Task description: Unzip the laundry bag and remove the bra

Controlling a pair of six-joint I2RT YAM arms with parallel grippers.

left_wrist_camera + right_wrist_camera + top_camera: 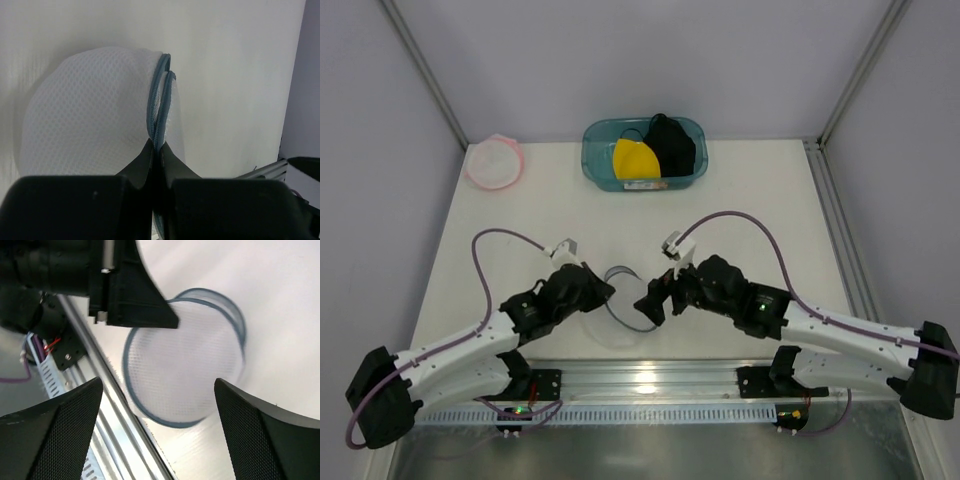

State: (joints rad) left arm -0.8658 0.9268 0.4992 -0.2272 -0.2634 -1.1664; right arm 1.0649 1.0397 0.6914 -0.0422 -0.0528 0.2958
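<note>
The laundry bag (620, 303), round white mesh with a grey-blue rim, is held up near the table's front edge between my two grippers. My left gripper (157, 147) is shut on the bag's grey-blue zipper seam (160, 95), and the mesh body (90, 120) bulges to its left. In the right wrist view the bag (185, 360) is held up in front of my right gripper (157, 385), which is wide open and empty. The left gripper's dark finger (135, 295) holds the bag's far rim there. No bra shows through the mesh.
A teal bin (595, 165) at the back centre holds a yellow cup-shaped item (635, 158) and a black one (672, 145). A pink-rimmed round mesh bag (494, 163) lies at the back left. The metal rail (640, 380) runs along the near edge, close to the bag.
</note>
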